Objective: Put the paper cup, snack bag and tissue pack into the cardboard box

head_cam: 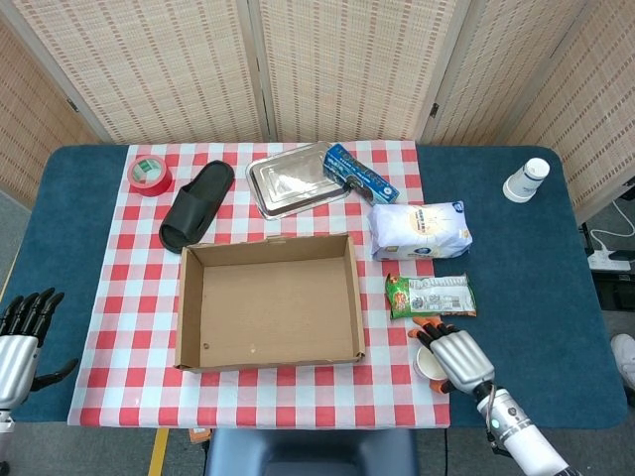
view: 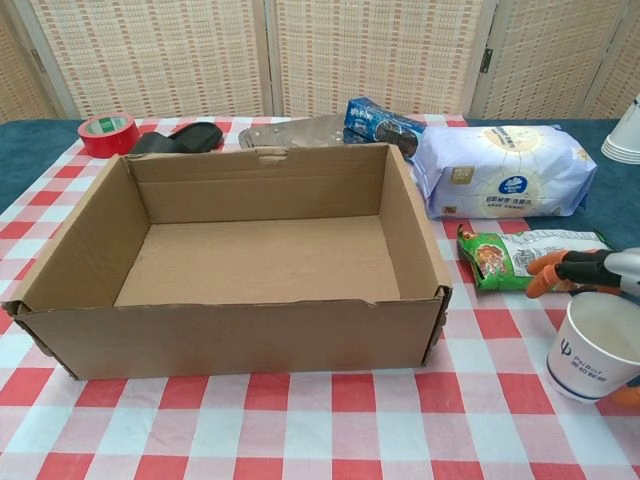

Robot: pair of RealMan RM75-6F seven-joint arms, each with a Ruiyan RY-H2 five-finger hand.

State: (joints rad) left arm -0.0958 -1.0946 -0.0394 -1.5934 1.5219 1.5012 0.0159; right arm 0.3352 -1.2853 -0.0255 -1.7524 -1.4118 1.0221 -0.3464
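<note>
The empty cardboard box sits mid-table. To its right lie the white tissue pack, then the green snack bag, and nearest me the upright paper cup. My right hand hovers over the cup's right side, fingers stretched across its rim toward the snack bag and the thumb apart on the near side; no grip on the cup shows. Over the table's front left corner, my left hand holds nothing, its fingers apart.
Behind the box are a red tape roll, a black slipper, a metal tray and a blue packet. A stack of white cups stands at the far right on the blue tabletop.
</note>
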